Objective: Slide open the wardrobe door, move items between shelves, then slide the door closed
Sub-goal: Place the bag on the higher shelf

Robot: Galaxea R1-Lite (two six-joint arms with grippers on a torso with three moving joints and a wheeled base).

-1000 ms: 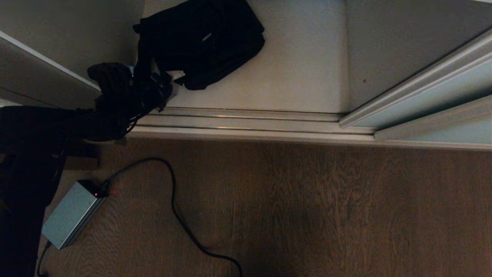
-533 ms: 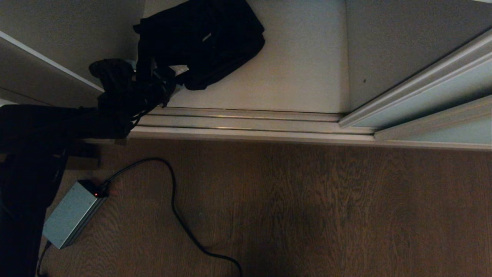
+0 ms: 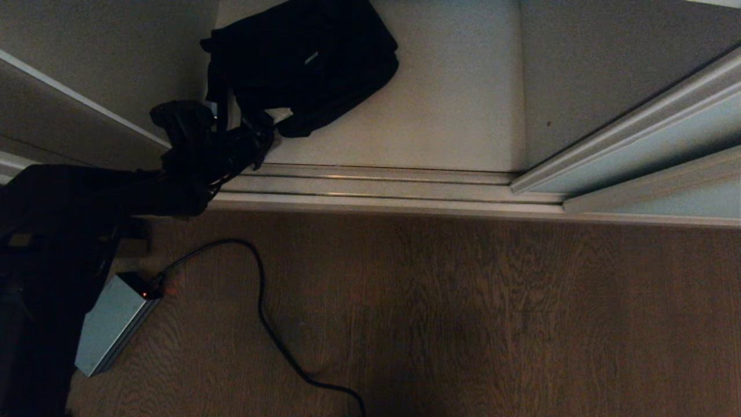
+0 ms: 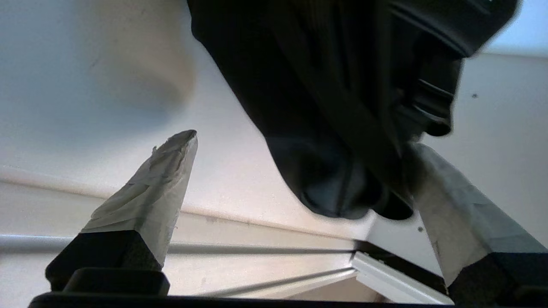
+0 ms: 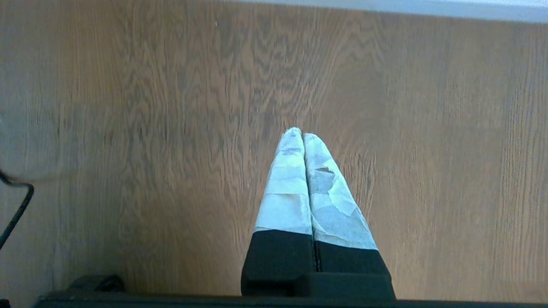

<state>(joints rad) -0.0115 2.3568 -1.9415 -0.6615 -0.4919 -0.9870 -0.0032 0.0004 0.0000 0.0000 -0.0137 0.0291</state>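
In the head view a black bag (image 3: 307, 58) lay in the upper middle of the frame, on the white shelf (image 3: 451, 110) at the bottom of the wardrobe, its lower left end and strap hanging toward the shelf's front edge. The left gripper (image 3: 255, 139) sat at the left of the frame, just below that strap end, with its dark arm running off toward the lower left corner. The left wrist view showed its two taped fingers (image 4: 158, 184) spread wide, with the bag's (image 4: 334, 107) rounded dark end between them; that end lay against the finger at the picture's right and stood clear of the other one, so the jaws were not pinching it.

The sliding door (image 3: 654, 145) stood at the right of the head view, pushed aside, its pale glass panel angling from the upper right edge down to the track (image 3: 376, 185) that crossed the middle of the frame. Below the track lay brown wood floor (image 3: 463, 313). A grey box (image 3: 110, 330) with a small red light sat on the floor in the lower left, and a black cable (image 3: 260, 307) looped from it toward the bottom edge.

In the right wrist view the right gripper (image 5: 303, 139) hung over bare floor, its taped fingertips pressed together with nothing between them.
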